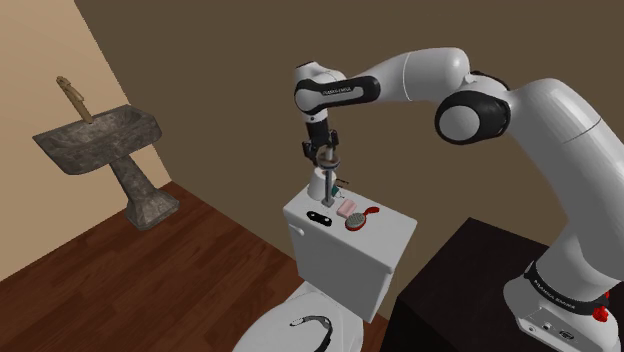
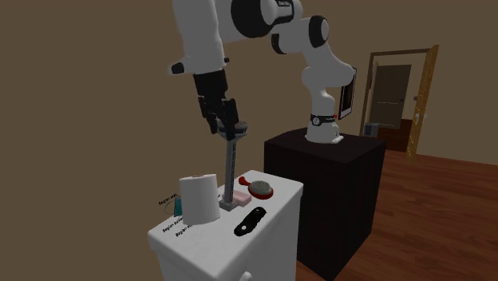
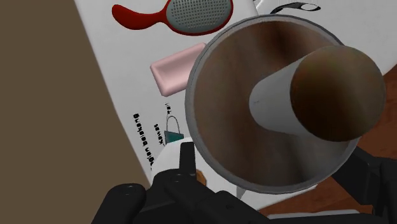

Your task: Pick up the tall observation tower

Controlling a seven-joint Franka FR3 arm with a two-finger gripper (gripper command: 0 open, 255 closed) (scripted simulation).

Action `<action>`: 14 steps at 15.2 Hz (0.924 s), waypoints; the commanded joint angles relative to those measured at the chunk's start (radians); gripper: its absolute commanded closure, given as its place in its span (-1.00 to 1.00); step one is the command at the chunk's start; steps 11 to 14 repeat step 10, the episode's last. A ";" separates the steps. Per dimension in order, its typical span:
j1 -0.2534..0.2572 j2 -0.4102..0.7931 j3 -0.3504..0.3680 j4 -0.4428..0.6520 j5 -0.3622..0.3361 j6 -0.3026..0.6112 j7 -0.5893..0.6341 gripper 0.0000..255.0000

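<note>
Two fingers (image 3: 183,159) of the gripper (image 2: 231,126) are open around the rim of the tower's (image 2: 231,169) round top deck, directly beneath the hand. Tower upright, base resting on the white tank (image 2: 209,249). Pink soap (image 3: 170,67) and red brush (image 3: 191,13) lie just beyond the fingers.
</note>
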 commanded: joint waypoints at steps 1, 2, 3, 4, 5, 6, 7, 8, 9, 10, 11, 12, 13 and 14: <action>-0.001 -0.014 0.000 0.006 0.001 -0.019 -0.001 1.00; -0.001 -0.016 0.000 0.015 0.001 -0.031 -0.001 1.00; 0.000 -0.017 0.001 0.028 0.001 -0.044 -0.001 1.00; 0.000 -0.017 0.001 0.040 0.001 -0.057 -0.001 1.00; 0.001 -0.018 0.001 0.053 0.001 -0.070 -0.001 1.00; 0.001 -0.017 0.001 0.067 0.001 -0.084 -0.001 1.00; 0.002 -0.017 0.001 0.082 0.001 -0.098 -0.001 1.00; 0.002 -0.015 0.001 0.098 0.001 -0.113 -0.001 1.00; 0.002 -0.015 0.001 0.100 0.001 -0.115 -0.002 1.00; 0.003 -0.015 0.001 0.100 0.001 -0.115 -0.002 1.00; 0.003 -0.015 0.001 0.100 0.001 -0.115 -0.002 1.00; 0.003 -0.015 0.001 0.100 0.001 -0.115 -0.002 1.00; 0.003 -0.015 0.001 0.100 0.001 -0.115 -0.002 1.00; 0.003 -0.015 0.001 0.100 0.001 -0.115 -0.002 1.00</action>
